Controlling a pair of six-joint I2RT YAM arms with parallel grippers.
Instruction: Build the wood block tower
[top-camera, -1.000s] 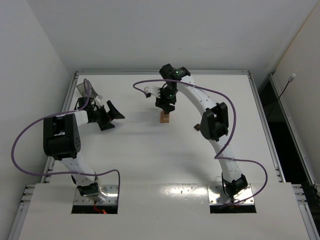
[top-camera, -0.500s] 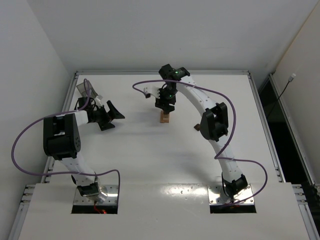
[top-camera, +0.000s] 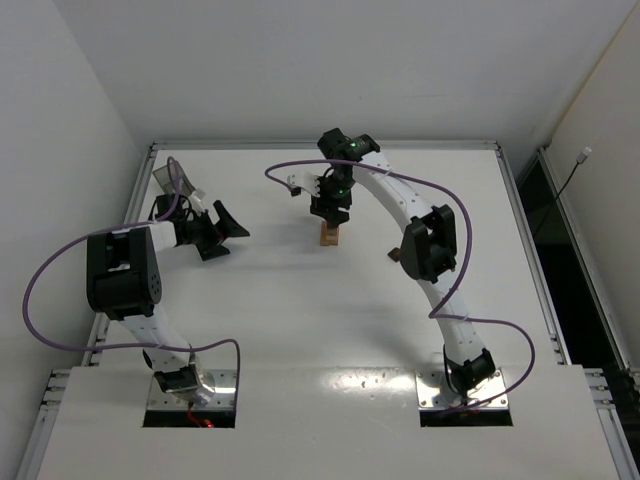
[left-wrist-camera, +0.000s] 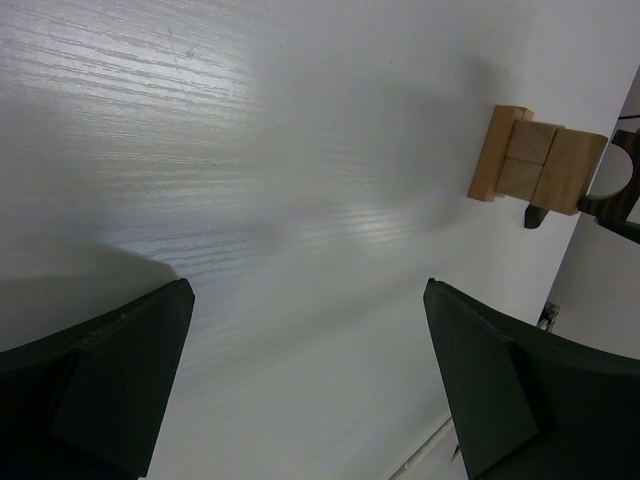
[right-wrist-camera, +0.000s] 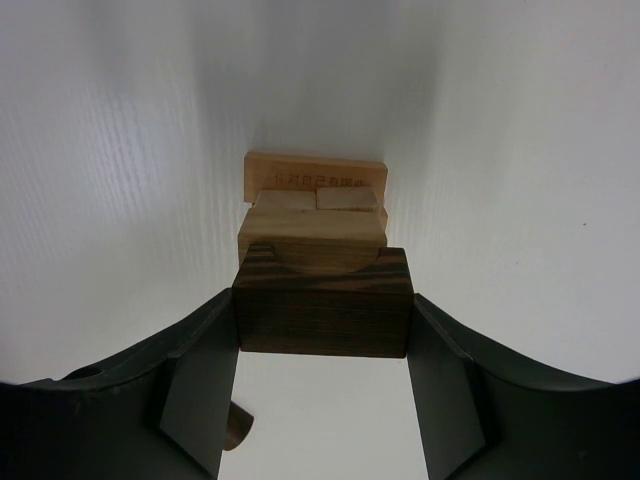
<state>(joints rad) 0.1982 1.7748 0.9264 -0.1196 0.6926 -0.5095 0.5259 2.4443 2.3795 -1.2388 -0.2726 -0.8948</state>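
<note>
- Tower (right-wrist-camera: 315, 215): light tan blocks with a flat plank at the base, two small pieces on it and a broader piece above. It stands upright on the white counter (top-camera: 300, 320).
- Dark arch block (right-wrist-camera: 323, 315): directly over the tower's top piece, cut-out facing down toward it. Cannot tell whether it touches the tan top.
- Right pincer (top-camera: 330, 207): pinching the dark arch block by its two end faces, hanging straight above the tower.
- Judgement, step in hand: seating the arch as the cap. Lower it squarely with its edges lined up on the tan piece below. Spread the fingers only slightly, then lift straight up. Any sideways drag would likely topple so narrow a stack.
- Left pincer (left-wrist-camera: 308, 330): spread wide, empty, well to the left of the tower and facing it.
- Small brown piece (top-camera: 394, 256): on the counter to the right of the tower, beside the right arm's elbow.
</note>
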